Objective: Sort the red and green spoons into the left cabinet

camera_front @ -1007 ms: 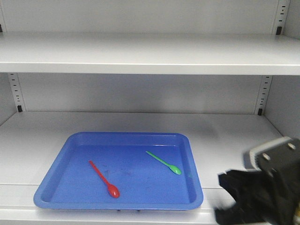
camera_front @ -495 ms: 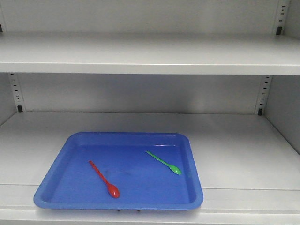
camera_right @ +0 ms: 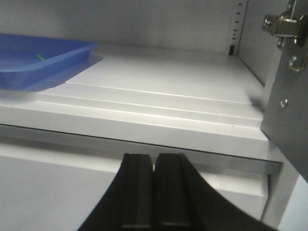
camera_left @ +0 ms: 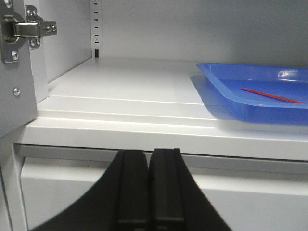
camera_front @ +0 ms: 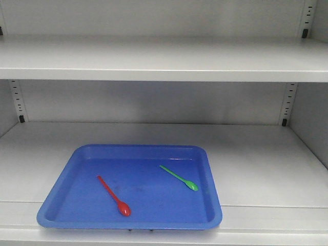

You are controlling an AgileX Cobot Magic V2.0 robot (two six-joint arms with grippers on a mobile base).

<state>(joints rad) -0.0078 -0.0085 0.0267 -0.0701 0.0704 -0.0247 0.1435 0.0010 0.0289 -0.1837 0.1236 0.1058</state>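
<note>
With both sets of fingers pressed together and gripping nothing, the two arms are idling below the cabinet shelf.

The left gripper [camera_left: 148,192] and the right gripper [camera_right: 154,192] are hanging just under the front lip of the shelf [camera_front: 256,154], each one empty and well apart from the spoons, a stance that suggests the sorting is finishing rather than starting. Inside the left cabinet [camera_front: 154,56], the blue tray [camera_front: 56,205] is sitting toward the shelf's front left, and both spoons are lying flat in it: the red spoon [camera_front: 114,196] left of centre, bowl toward the front, the green spoon [camera_front: 179,178] to its right, the two clearly apart and angled the same way.
</note>
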